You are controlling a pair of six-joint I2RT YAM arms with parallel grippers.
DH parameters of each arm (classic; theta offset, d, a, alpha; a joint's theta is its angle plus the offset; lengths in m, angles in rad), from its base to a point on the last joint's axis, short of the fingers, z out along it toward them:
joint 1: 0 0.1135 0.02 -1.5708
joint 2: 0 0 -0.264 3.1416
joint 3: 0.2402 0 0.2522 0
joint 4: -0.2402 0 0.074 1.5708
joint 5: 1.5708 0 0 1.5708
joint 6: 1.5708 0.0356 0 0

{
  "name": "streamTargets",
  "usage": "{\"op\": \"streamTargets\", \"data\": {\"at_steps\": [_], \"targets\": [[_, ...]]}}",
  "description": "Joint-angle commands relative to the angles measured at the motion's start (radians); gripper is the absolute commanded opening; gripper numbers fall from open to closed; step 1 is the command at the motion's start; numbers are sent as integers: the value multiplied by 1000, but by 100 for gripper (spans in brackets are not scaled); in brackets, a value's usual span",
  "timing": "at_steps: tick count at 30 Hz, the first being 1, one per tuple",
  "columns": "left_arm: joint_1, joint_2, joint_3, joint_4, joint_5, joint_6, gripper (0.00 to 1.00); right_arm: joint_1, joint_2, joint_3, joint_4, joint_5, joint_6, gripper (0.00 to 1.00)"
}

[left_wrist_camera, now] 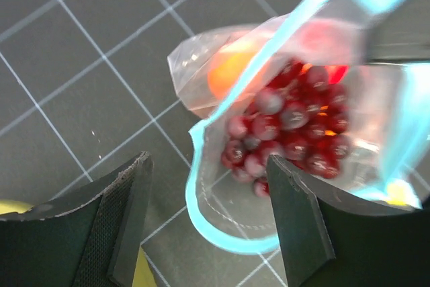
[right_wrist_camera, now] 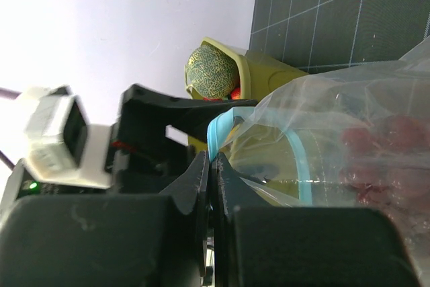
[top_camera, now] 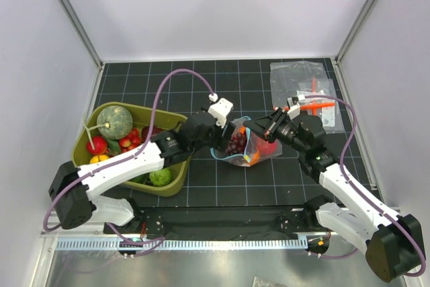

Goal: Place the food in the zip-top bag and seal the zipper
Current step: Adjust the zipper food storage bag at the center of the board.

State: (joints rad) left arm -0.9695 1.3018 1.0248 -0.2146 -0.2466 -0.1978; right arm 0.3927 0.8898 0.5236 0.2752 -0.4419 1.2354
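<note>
The zip-top bag (top_camera: pixel 259 151) lies mid-table with its mouth held open. Inside it are the purple-red grapes (top_camera: pixel 235 143), a red fruit (top_camera: pixel 270 147) and an orange one (top_camera: pixel 247 159). My left gripper (top_camera: pixel 225 140) is open and empty just above the mouth. In the left wrist view its fingers (left_wrist_camera: pixel 127 220) straddle the teal zipper (left_wrist_camera: pixel 222 233), with the grapes (left_wrist_camera: pixel 289 132) and orange fruit (left_wrist_camera: pixel 228 72) beyond. My right gripper (top_camera: pixel 259 128) is shut on the zipper strip (right_wrist_camera: pixel 218 136), pinching the bag's upper lip (right_wrist_camera: pixel 212 159). The grapes (right_wrist_camera: pixel 383 152) show through the plastic.
An olive-green bin (top_camera: pixel 176 186) at the left holds the grey-green melon (top_camera: pixel 114 121), a green ball (top_camera: pixel 160 177) and other toy food. The melon (right_wrist_camera: pixel 211 75) also shows in the right wrist view. Clear packets with an orange tool (top_camera: pixel 310 92) lie at the back right.
</note>
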Motion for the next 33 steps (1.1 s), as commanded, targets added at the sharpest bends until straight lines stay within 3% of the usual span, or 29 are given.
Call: {"op": "streamTargets", "data": {"at_steps": [1,4,6,7,8,9,10,15,16,17,20,24,33], "targets": [[23,65,24,11,12,-14,71,-3,-25,56,45,-18,-10,1],[37,126,57,3,-12,-28,68,-3,-31,72,22,-23,-25,1],[67,136,72,-2,-72,-89,60,-3,-44,79,-16,-17,-59,1],[86,136,77,-2,-85,-122,35,-3,-51,93,-40,-11,-77,1],[106,128,95,-14,-68,-193,18,-3,-58,102,-101,12,-135,1],[141,126,106,-22,-41,-210,5,-3,-74,111,-138,29,-166,1],[150,125,116,-25,-19,-213,0,-3,-81,131,-177,51,-197,1],[152,145,222,-107,-5,-190,0,-3,-66,205,-362,163,-431,9],[153,146,231,-115,-3,-192,0,-3,-54,229,-384,169,-465,19],[155,149,231,-118,3,-195,0,-3,-49,234,-389,163,-500,48],[163,152,195,-85,24,-195,1,-3,-66,185,-328,129,-611,73],[209,177,161,-69,78,-210,0,3,-133,66,-196,71,-631,76],[275,188,135,-55,178,-261,0,145,-137,39,-195,133,-790,68]]}}
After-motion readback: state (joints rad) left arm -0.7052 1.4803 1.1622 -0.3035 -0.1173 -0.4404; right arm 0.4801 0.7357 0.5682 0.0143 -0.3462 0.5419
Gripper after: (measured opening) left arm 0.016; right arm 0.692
